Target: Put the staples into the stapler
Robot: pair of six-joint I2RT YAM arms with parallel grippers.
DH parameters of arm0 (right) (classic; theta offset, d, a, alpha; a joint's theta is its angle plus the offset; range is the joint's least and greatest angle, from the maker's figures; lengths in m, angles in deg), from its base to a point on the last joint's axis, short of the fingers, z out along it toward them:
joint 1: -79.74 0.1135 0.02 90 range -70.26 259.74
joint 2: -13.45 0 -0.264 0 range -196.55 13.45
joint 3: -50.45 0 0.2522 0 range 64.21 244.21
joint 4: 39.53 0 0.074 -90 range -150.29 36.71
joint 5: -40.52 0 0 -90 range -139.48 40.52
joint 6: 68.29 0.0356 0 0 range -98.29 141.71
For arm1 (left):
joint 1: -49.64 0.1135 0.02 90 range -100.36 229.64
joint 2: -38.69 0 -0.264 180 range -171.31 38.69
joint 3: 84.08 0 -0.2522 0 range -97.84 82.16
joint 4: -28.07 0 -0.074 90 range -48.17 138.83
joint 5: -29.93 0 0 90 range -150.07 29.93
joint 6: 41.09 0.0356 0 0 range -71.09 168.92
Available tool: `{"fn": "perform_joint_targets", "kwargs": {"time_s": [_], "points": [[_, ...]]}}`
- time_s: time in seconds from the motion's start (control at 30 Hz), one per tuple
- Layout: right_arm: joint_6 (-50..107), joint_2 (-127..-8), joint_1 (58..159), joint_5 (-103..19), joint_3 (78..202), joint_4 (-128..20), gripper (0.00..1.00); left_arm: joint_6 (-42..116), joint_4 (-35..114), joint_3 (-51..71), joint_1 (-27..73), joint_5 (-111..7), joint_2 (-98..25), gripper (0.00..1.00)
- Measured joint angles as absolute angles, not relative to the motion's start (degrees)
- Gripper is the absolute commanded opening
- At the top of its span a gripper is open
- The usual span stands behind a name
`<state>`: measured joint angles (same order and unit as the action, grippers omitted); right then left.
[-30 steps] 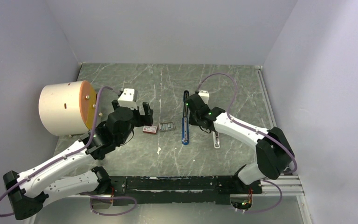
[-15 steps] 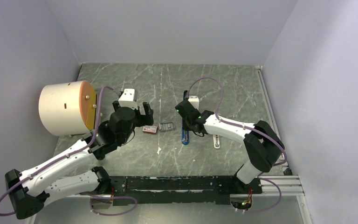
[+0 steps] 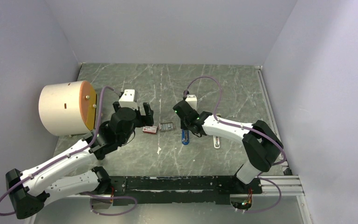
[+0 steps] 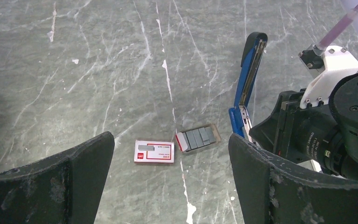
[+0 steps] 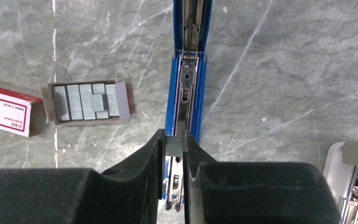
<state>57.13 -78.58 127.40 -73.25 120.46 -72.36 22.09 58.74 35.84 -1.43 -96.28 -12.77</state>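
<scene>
- Staples are being shown as grey strips packed side by side in an opened cardboard tray, just left of the stapler in the right wrist view.
- One staple strip is being pinched between the fingertips of the right gripper, with the jaws closed tight on it.
- That strip is being held directly over the metal channel of the stapler, which is lying swung open flat on the table, its blue lid stretched away from the gripper.
- A red box is being seen flat on the table, white label up, just beside the tray; whether the two are touching cannot be told.
- The left gripper is being held wide open above the table with nothing between its fingers, box and tray framed in the gap.
- A pale bar is being seen just right of the stapler, and a big beige cylinder is lying at the table's left edge.
</scene>
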Motion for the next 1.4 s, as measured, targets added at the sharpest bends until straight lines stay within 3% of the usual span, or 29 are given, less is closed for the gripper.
{"fn": "perform_joint_targets", "kwargs": {"time_s": [1.4], "points": [[55.2, -79.1, 126.9, -73.4, 117.3, -67.7, 0.17, 21.8, 58.8, 35.8, -1.2, -96.3, -14.0, 0.97]]}}
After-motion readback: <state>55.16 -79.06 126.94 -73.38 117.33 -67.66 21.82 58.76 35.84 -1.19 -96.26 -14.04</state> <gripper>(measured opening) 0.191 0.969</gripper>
